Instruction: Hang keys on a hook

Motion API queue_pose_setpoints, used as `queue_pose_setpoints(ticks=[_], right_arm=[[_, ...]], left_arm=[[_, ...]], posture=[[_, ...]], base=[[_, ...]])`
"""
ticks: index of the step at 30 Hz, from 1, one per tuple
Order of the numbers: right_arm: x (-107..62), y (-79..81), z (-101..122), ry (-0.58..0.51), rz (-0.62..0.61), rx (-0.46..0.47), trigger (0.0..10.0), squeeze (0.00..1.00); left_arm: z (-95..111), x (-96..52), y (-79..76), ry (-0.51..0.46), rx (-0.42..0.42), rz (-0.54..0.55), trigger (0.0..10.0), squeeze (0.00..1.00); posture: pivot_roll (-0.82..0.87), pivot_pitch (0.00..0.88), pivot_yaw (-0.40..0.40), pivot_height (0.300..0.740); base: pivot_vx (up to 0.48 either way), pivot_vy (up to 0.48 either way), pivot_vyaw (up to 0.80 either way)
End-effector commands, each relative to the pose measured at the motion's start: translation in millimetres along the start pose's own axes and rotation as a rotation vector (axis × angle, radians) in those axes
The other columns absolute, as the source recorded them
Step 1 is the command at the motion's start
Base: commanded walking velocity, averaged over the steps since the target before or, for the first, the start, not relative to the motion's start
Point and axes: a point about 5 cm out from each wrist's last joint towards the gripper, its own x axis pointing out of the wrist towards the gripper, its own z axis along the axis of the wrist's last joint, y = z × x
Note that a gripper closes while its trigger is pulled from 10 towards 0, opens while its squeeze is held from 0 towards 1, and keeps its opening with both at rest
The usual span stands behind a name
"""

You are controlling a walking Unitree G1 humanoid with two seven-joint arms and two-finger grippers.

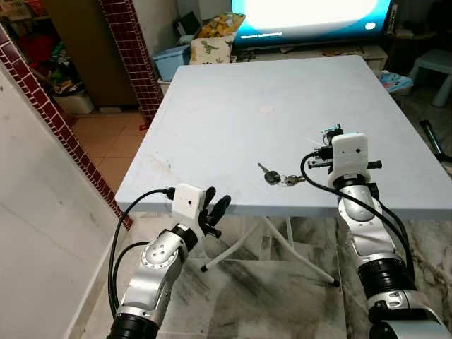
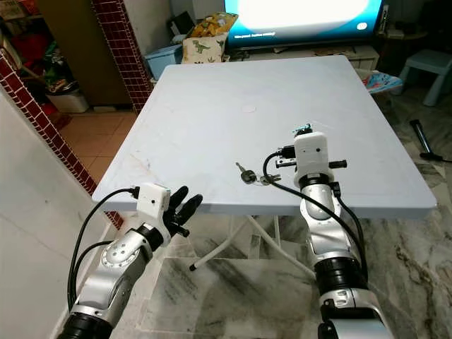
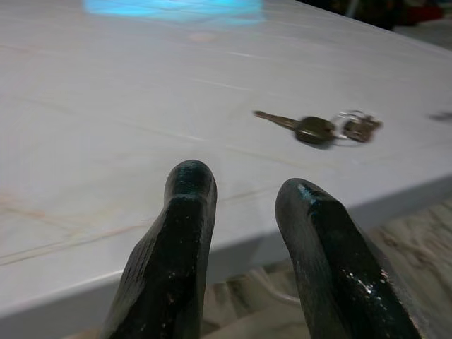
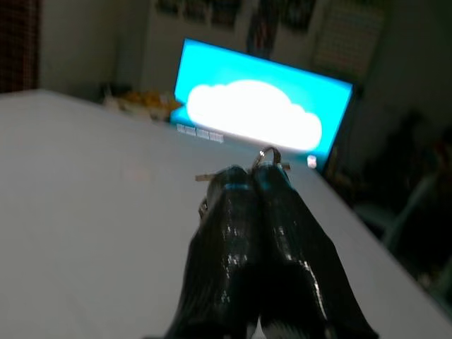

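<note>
A bunch of keys [image 1: 272, 176] with a dark-headed key lies on the pale blue-white table [image 1: 233, 113], near its front edge; it also shows across the tabletop in the left wrist view [image 3: 316, 130]. My right gripper [image 1: 329, 133] hovers over the table just right of and beyond the keys, its fingers [image 4: 240, 205] shut on a small metal ring [image 4: 267, 155] that pokes out at the tips. My left gripper [image 1: 215, 210] is open and holds nothing; it hangs just above and in front of the table's front edge, left of the keys.
A lit TV [image 1: 311, 14] stands behind the table, with a blue bin [image 1: 171, 62] and a dinosaur cushion [image 1: 212, 44] at the back left. A red brick pillar [image 1: 131, 56] rises on the left. A white stool [image 1: 434, 70] is at the right. Folding table legs [image 1: 268, 247] stand on marble floor.
</note>
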Motion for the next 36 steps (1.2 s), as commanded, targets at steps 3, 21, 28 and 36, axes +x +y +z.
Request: queue_pose_setpoints(ticks=[3, 21, 28, 36], right_arm=[[-0.5, 4.4, 19.7, -0.069, 0.037, -0.026, 10.0, 0.0], [-9.5, 11.9, 26.5, -0.063, 0.062, -0.034, 10.0, 0.0], [-10.7, 12.8, 25.4, -0.047, 0.065, -0.024, 10.0, 0.0], [-14.5, 13.9, 20.8, -0.024, 0.074, -0.009, 10.0, 0.0]], left_arm=[[0.8, -4.1, 15.6, -0.003, 0.011, 0.082, 10.0, 0.0], [1.8, -3.9, 20.8, -0.008, 0.015, 0.13, 10.0, 0.0], [1.1, -4.2, 27.7, -0.002, 0.03, 0.192, 10.0, 0.0], [4.3, -5.9, 39.2, -0.016, 0.048, 0.268, 10.0, 0.0]], posture=[[-0.1, 0.0, 0.114, 0.74], [-0.09, 0.0, 0.124, 0.74], [-0.1, 0.0, 0.122, 0.74], [-0.1, 0.0, 0.124, 0.74]], base=[[0.0, 0.0, 0.0], [0.0, 0.0, 0.2], [0.0, 0.0, 0.8], [0.0, 0.0, 0.8]])
